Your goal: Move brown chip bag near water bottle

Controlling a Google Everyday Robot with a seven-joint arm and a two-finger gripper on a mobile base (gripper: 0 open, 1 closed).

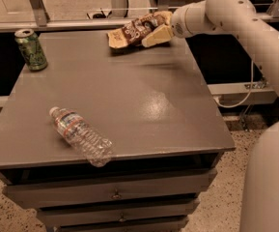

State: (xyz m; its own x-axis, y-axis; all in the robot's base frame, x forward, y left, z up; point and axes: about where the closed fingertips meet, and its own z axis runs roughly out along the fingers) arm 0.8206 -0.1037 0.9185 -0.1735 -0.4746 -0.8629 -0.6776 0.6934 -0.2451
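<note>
The bottle (81, 137) lay at lower left, near the table's (148, 105) front edge. The bag (129, 33) sat well apart at upper centre, not yet moved. The gripper (157, 33) was at the bag's right end; whether it gripped the bag could not be told.

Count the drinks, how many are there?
2. The water bottle lies front left; the green can stands back left. The end effector is at the brown chip bag, far back. None seem hidden.
</note>
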